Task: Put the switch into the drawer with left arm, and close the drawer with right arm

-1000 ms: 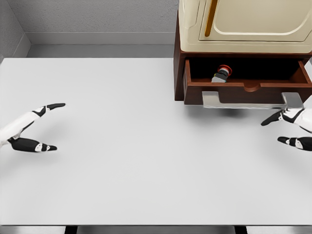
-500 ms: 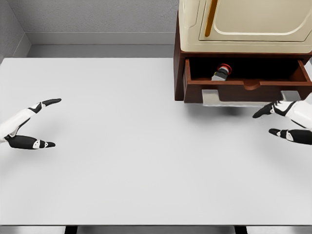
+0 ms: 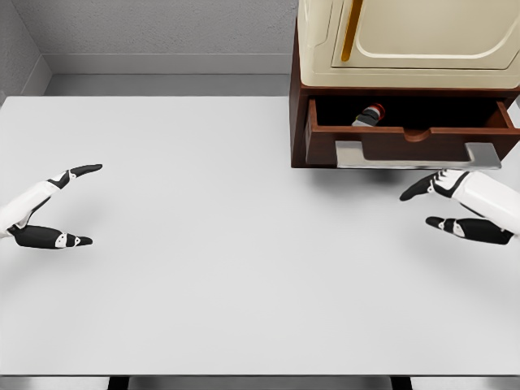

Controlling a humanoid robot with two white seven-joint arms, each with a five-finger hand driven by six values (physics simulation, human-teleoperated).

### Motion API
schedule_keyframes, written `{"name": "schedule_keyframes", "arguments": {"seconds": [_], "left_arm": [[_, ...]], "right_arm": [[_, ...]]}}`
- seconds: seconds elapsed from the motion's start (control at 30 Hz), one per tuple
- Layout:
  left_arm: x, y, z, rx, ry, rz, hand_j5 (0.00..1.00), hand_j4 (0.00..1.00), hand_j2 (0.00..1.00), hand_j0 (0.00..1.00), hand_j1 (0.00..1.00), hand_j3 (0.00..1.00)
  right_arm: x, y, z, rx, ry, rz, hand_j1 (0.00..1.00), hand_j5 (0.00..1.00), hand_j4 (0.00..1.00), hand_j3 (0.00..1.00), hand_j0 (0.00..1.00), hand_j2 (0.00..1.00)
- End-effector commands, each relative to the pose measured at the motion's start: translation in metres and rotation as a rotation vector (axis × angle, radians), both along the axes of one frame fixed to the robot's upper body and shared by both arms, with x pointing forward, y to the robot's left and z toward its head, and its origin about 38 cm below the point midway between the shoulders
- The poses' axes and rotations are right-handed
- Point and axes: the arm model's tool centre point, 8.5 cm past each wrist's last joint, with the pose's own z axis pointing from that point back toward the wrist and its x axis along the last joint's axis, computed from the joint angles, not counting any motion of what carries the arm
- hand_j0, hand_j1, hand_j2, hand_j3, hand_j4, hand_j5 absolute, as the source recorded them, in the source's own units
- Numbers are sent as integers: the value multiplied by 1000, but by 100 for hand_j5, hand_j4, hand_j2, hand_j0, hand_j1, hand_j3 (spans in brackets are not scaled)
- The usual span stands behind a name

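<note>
The switch (image 3: 370,114) lay inside the drawer (image 3: 410,142), toward its left half, its red cap just showing above the front panel and pointing toward the back. The drawer stood only partly open under the cream cabinet (image 3: 406,41), its metal handle (image 3: 416,154) running along the front edge. The right hand (image 3: 451,207) hovered over the table (image 3: 211,244) just below the right end of that handle, fingers spread with thumb and forefinger apart, holding nothing and pushing against the drawer handle. The left hand (image 3: 53,207) rested well apart at the far left edge, likewise spread and empty. The placing looked done; the closing was not. The main risk, as I judged it, was an off-centre push: with the hand so near the right end of the handle, force there could skew the drawer and jam it short of shut. Spread fingertips might also slip under the handle or glance off the front, leaving a gap. A hard shove could jolt the switch, which might roll or tip inside, though I could not tell how much clearance it had above.
</note>
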Motion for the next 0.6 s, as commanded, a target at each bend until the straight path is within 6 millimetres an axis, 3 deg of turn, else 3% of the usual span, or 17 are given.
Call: {"name": "schedule_keyframes", "arguments": {"seconds": [0.0, 0.57], "left_arm": [[0, 0, 1, -8, 0, 2, 100, 100, 100, 100, 100, 100], [0, 1, 1, -6, 0, 2, 100, 100, 100, 100, 100, 100]], "right_arm": [[0, 2, -2, 17, 5, -1, 68, 68, 68, 68, 68, 68], [33, 14, -15, 55, -1, -10, 68, 68, 68, 68, 68, 68]]}}
